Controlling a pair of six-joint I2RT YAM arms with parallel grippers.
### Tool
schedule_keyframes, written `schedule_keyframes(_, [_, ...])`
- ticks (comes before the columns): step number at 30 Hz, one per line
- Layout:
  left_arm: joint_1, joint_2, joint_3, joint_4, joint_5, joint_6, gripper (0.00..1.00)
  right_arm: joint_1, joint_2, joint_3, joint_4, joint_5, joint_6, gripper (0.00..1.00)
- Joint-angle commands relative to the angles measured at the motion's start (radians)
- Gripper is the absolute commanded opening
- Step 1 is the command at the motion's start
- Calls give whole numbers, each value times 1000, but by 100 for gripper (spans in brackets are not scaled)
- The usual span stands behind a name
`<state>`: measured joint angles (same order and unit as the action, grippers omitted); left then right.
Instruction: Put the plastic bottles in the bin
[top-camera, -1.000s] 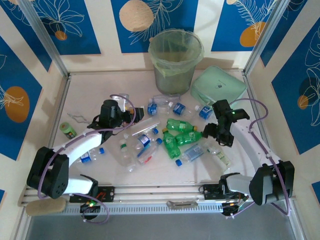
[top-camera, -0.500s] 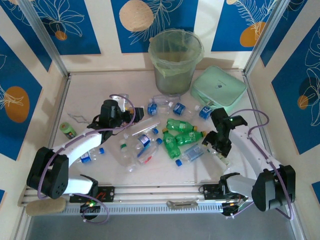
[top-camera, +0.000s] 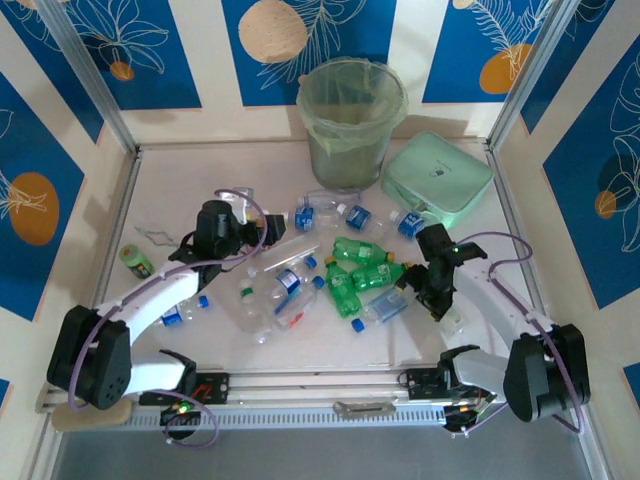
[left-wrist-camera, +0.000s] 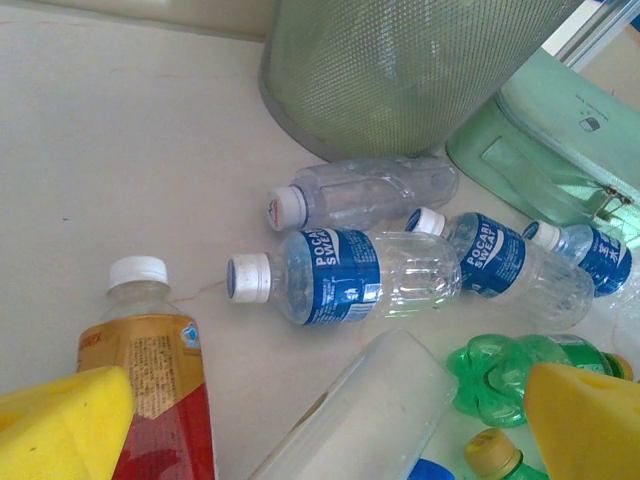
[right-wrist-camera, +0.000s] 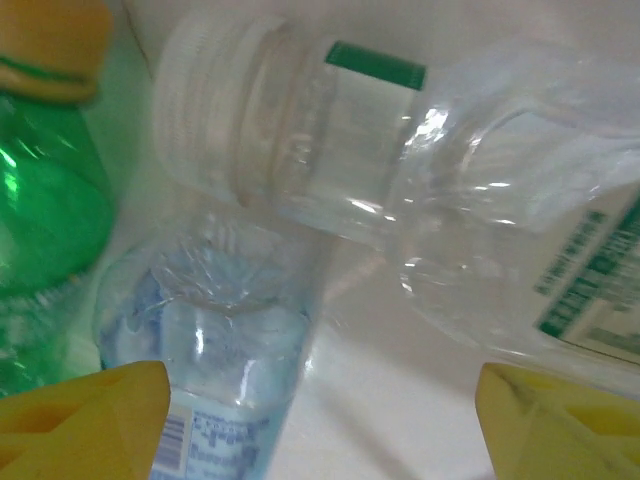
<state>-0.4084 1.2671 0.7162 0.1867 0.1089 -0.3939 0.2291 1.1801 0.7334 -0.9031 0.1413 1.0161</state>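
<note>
Right gripper (top-camera: 438, 292), jaws spread and holding nothing, brought in and down within the last second among the plastic bottles (top-camera: 365, 275), clear green-labelled bottle (right-wrist-camera: 420, 190) just ahead between its fingertips, bin (top-camera: 352, 110) well beyond: grasp likely next.

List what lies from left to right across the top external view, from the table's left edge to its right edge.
green tape roll → left gripper → bin → mint-green case
</note>
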Motion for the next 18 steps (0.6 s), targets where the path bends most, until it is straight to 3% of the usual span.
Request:
schedule_keyframes(1, [-4,-50,-14,-37,-39,14,100,-53,58,33,142,0,-81,82])
schedule_keyframes(5, [-5,-71,-18,-49,-49,18,100,-108,169,107,235,-20,-192,82])
schedule_keyframes(8, [-4,-85,-19,-59,-51,17,100,-121,218,186,201,42,-273,82])
schedule_keyframes(11, [-4,-94,-30,-55,-62,17,100,-162,216,219,175,36,-323,83])
schedule_keyframes(14, [-4,-87,-36,-44,-62,12,100,-202,203,216,163,-47,-322,83])
schedule_keyframes(18, [-4,-73,-33,-35,-49,9,100,-174,177,178,134,-79,-309,83])
